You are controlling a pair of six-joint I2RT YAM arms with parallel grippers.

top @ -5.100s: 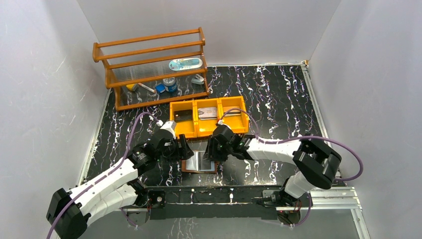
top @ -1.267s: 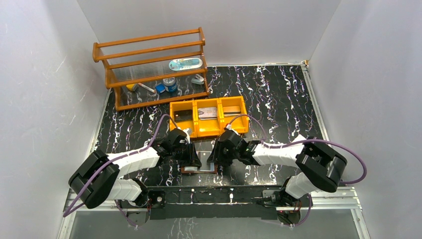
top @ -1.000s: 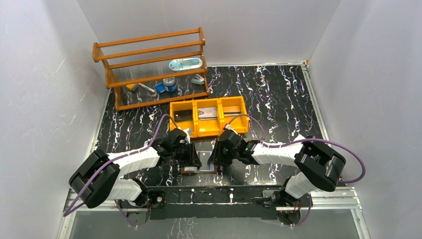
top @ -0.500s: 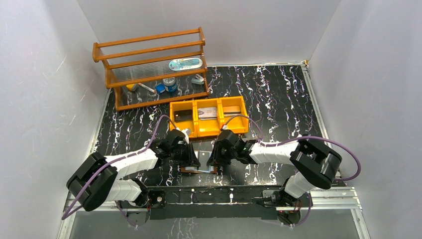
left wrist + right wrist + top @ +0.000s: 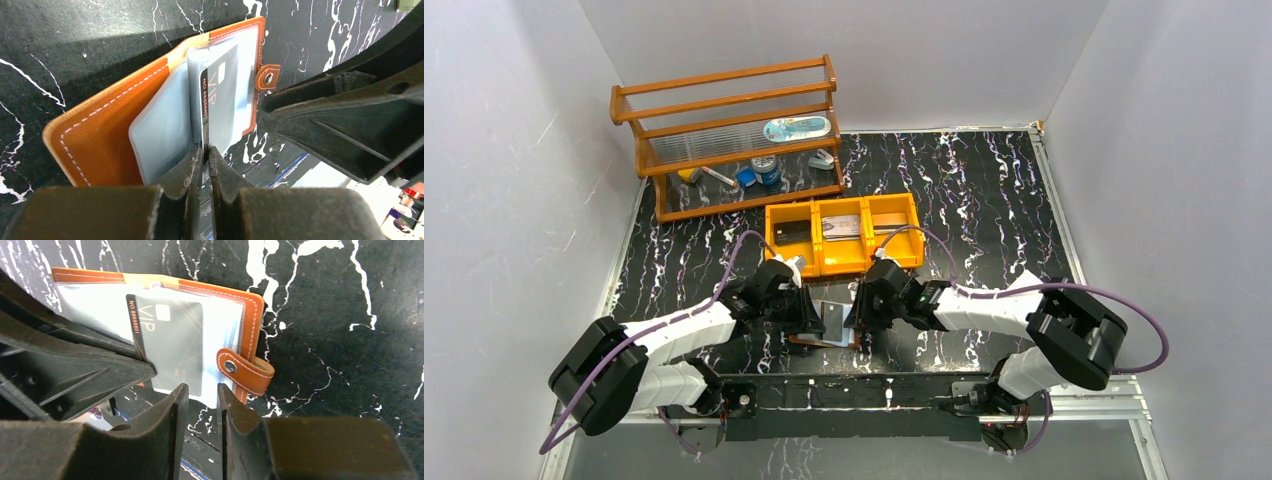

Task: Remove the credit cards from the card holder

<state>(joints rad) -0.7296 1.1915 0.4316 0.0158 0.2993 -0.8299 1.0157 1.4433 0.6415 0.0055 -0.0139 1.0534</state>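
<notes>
Slid further out since half a second ago: VIP credit card (image 5: 222, 100), from above now a dark grey slip between the two pincers, where only pale sleeve showed then. Left arm (image 5: 674, 335) stretched lower and further left than before; right arm (image 5: 994, 305) shifted a little to the right.

Card holder (image 5: 100, 135) lying open on the counter (image 5: 984, 200), near the front rail, close in front of the orange three-compartment tray (image 5: 836, 267) but apart from it. Hemmed in on both sides: left pincer (image 5: 205, 148) at one edge, right pincer (image 5: 201, 390) at the snap tab (image 5: 240, 371) edge, facing each other across the holder. Wide bare counter to the right and beyond the tray. Wooden rack (image 5: 749, 201) well apart, at the far left.

Left pincer pressed together on the card's edge, card standing among the sleeves with its far end still between them. Right pincer somewhat spread, counter showing through the gap, tips at the holder's edge beside the tab. Unclear whether touching the sleeve.

Compared with five seconds back: left arm no longer folded low, holder in the same spot.

Tan-brown leather with pale stitching round the border and a round metal snap on the tab. Glossy, pale grey-blue plastic sleeves. Thin, flat card: dark grey face, "VIP" lettering, black strip along one end. Black counter with white marble veining. Matt, rough black pincer fingers.
</notes>
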